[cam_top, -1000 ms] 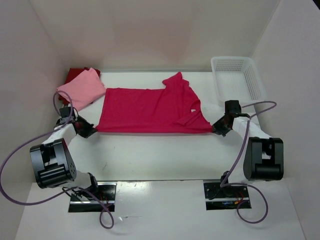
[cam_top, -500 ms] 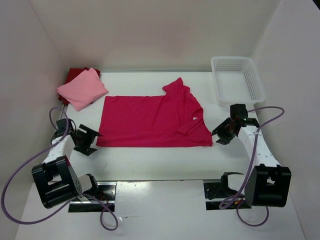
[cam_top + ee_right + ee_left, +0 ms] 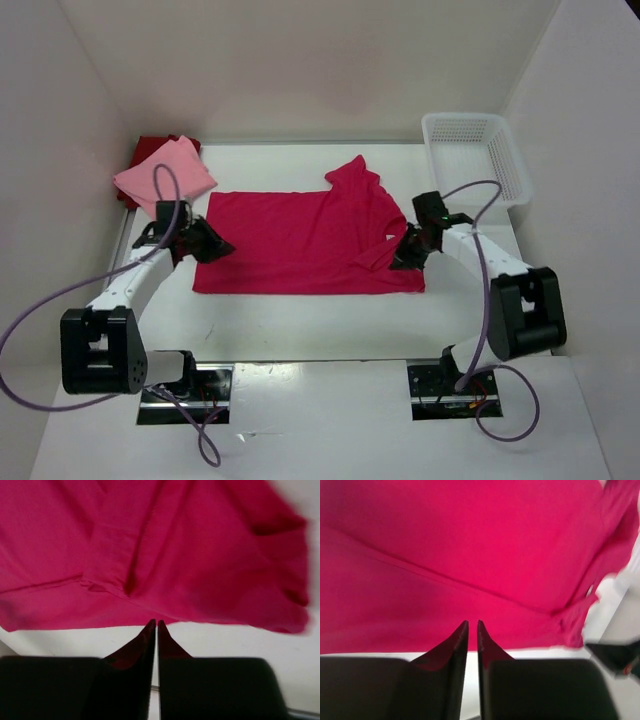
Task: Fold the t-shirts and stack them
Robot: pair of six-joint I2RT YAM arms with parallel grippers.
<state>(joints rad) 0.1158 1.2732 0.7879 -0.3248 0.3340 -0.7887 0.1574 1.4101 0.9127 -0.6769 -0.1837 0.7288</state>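
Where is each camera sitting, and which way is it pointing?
Top external: above and behind the arms, looking down on the table; both arms and their bases show.
Left wrist: on the left arm, looking past its own fingers onto the crimson shirt.
Right wrist: on the right arm, past its own fingers onto that shirt's opposite edge.
All three share the crimson shirt.

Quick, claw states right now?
Left claw: narrow gap, tips at the crimson-pink t-shirt edge; grip cannot be told.
Right claw: closed, tips at that t-shirt's edge.
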